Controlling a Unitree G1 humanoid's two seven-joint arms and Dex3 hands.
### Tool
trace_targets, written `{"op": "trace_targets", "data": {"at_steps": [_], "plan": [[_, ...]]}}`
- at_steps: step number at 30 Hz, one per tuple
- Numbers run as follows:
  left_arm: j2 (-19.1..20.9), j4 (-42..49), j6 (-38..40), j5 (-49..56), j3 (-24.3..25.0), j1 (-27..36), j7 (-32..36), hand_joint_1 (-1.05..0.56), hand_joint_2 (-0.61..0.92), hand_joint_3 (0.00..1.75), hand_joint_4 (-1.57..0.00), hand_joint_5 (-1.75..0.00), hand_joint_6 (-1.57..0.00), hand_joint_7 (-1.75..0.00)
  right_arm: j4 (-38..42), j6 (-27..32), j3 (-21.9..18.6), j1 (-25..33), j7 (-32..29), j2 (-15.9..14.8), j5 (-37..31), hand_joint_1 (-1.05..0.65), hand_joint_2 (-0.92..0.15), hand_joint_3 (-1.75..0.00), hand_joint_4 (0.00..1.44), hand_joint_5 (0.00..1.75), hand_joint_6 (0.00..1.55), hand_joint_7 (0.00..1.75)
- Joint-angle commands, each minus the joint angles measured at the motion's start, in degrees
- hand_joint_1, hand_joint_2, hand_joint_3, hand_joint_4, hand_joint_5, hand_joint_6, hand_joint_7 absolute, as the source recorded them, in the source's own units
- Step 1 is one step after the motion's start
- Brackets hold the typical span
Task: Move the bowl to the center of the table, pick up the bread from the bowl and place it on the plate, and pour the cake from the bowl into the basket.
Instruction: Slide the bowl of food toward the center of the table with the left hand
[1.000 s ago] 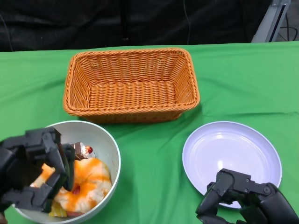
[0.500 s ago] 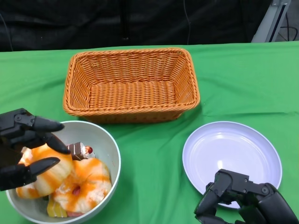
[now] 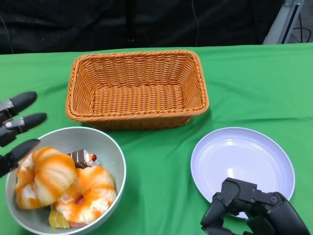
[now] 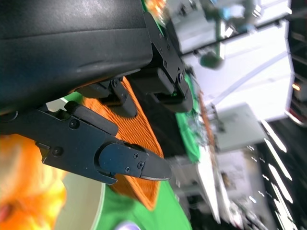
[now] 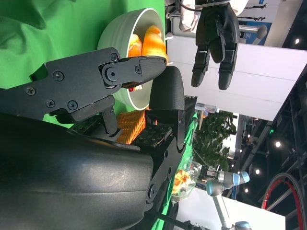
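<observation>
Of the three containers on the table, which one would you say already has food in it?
The grey bowl at the near left: it holds the orange-glazed bread and a small cake. The wicker basket and white plate hold nothing.

Black left hand (image 3: 14, 131), black right hand (image 3: 254, 210), rounded glossy shells, screw-studded segmented fingers (image 4: 96, 148)

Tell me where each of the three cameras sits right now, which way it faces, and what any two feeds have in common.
Head view: from above the table's near edge, looking down at basket, bowl and plate; left hand and right hand show.
Right wrist view: behind the right hand, facing across to the bowl and left hand.
Left wrist view: behind the left hand, facing the basket.
Shared: head and right wrist views both show bowl and left hand.
</observation>
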Motion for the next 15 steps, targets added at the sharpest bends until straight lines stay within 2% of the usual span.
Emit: {"op": "trace_targets", "data": {"at_steps": [1,7,15], "plan": [[2.6,1.2,1.4,3.3,0.6,-0.8,2.8,-0.57,0.92,0.26,-0.41,-0.17,-0.49,0.00,-0.7,0.2,-0.1,0.1,-0.4,0.0,0.4,-0.42,-0.92,-0.16,0.83,1.53,0.80,1.26],[6.7,1.3,6.1,11.3,-1.3,-0.7,5.9,-0.66,0.92,0.38,-0.34,-0.10,-0.36,0.00,-0.3,-0.3,-0.1,0.0,-0.4,0.1,0.5,-0.41,-0.92,-0.16,0.83,1.53,0.80,1.26],[9.6,1.8,9.6,17.6,-3.3,-0.9,7.7,-0.73,0.92,0.53,-0.25,-0.03,-0.27,0.00,-0.4,-0.3,0.1,-0.1,-0.8,0.4,-0.1,-0.42,-0.92,-0.16,0.83,1.53,0.80,1.27]]}}
